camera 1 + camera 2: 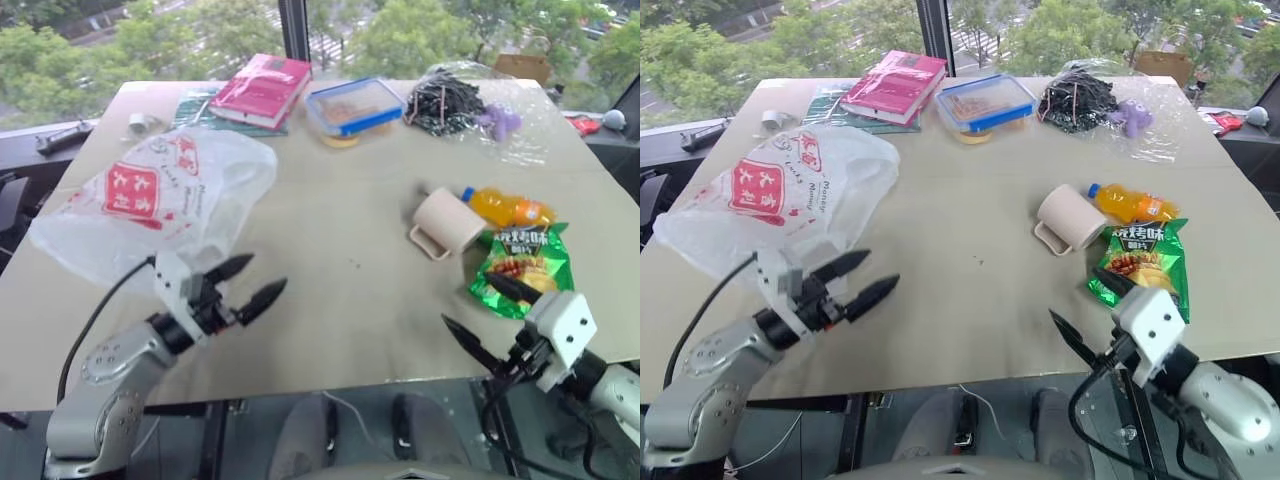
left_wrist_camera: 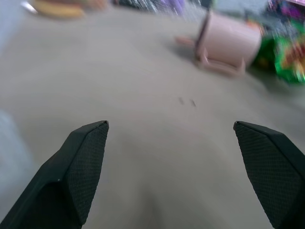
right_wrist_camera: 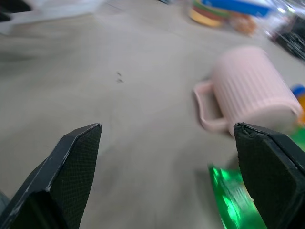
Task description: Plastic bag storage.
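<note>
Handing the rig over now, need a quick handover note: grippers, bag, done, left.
Left gripper: open, empty, above the table just short of the plastic bag's near edge.
Right gripper: open, empty, at the near right edge, by the green snack packet.
Bag: loose and unfolded on the table's left side, red logo up, one end reaching about to the left edge.
Done: nothing visible; bag not gripped.
Left: grasp the bag, gather it and store it. The cup lying on its side and the orange bottle are probably clear of the work.
</note>
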